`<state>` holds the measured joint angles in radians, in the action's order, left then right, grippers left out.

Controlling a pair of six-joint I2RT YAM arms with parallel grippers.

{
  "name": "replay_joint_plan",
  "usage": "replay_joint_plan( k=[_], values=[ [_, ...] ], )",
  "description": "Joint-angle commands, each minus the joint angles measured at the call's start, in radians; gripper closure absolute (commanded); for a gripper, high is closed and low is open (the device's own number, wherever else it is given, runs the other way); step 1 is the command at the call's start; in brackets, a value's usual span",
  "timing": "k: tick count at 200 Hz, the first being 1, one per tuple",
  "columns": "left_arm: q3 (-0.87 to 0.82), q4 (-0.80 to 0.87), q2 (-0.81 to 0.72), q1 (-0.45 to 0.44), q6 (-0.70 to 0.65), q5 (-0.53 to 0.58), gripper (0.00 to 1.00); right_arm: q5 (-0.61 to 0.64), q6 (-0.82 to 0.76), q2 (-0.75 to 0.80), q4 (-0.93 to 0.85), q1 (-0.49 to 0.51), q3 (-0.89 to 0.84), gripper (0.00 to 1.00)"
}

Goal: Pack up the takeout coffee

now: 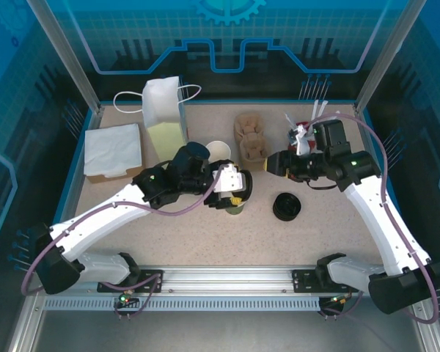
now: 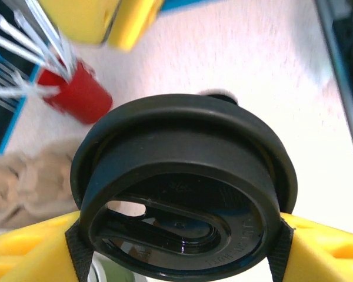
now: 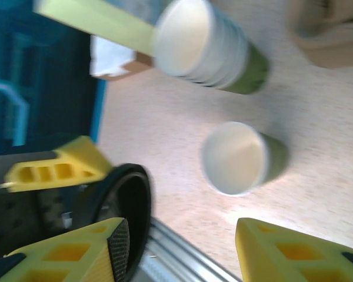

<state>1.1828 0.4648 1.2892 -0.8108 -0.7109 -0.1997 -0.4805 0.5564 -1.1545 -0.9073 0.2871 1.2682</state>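
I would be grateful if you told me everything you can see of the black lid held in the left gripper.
The black lid is round and looks like glossy moulded plastic, with a flared rim, a raised dome and a recessed top holding an oval sip hole. The left gripper clamps it by the rim, one dark pad on each side, above the table. It is not on the olive-green cup, which stands open.

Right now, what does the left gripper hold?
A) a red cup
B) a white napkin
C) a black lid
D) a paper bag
C: in the left wrist view, the left gripper is closed on both sides of a black lid.
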Motion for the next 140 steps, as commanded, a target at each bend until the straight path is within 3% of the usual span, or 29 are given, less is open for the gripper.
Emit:
replay_joint_plan(
  k=[1,51,84,140],
  values=[
    [0.074,0.24,0.058,-0.022,-0.043,0.175,0.25,0.205,-0.084,-0.008,-0.12,-0.008,-0.053,0.48],
    [0.215,0.426,0.226,-0.061,-0.08,0.327,0.26,0.324,-0.135,-0.026,-0.128,-0.013,-0.141,0.48],
    [0.291,0.471,0.316,-0.065,-0.107,0.365,0.27,0.356,-0.154,-0.021,-0.109,-0.022,-0.182,0.46],
    [0.396,0.548,0.431,-0.067,-0.133,0.366,0.27,0.393,-0.18,0.028,-0.067,-0.056,-0.253,0.11]
  ],
)
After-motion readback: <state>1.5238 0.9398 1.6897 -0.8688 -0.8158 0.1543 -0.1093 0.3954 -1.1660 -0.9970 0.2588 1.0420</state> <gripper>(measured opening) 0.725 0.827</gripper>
